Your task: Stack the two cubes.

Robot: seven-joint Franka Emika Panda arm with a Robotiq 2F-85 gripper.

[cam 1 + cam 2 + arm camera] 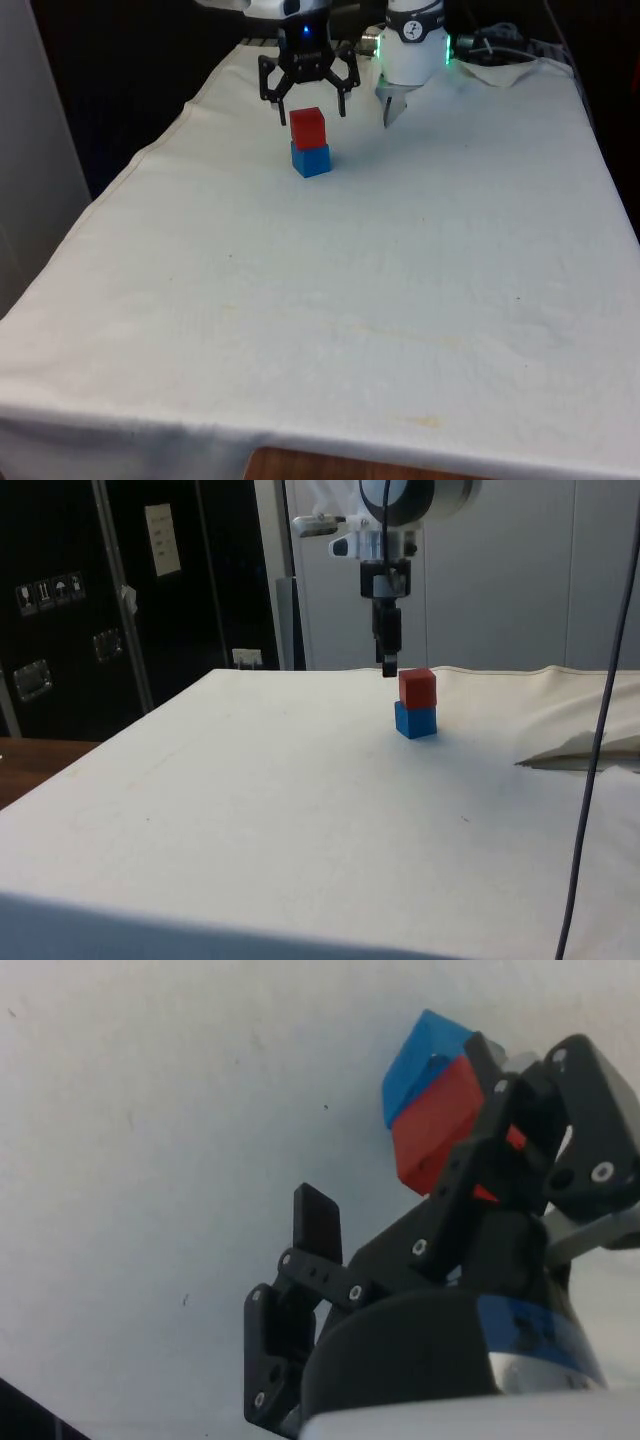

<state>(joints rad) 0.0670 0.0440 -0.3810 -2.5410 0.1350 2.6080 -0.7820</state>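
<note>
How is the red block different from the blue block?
The red block is red and sits on top; the blue block is blue and rests on the white cloth underneath. The red block sits just below the open gripper; the blue block is farther from it. Both are cubes that look about the same size.

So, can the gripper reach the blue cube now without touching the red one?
Probably not from above. The red cube sits squarely on the blue cube, and the open gripper hangs just above the stack. The blue cube's sides are free on the cloth, so a lower, sideways approach might work.
</note>
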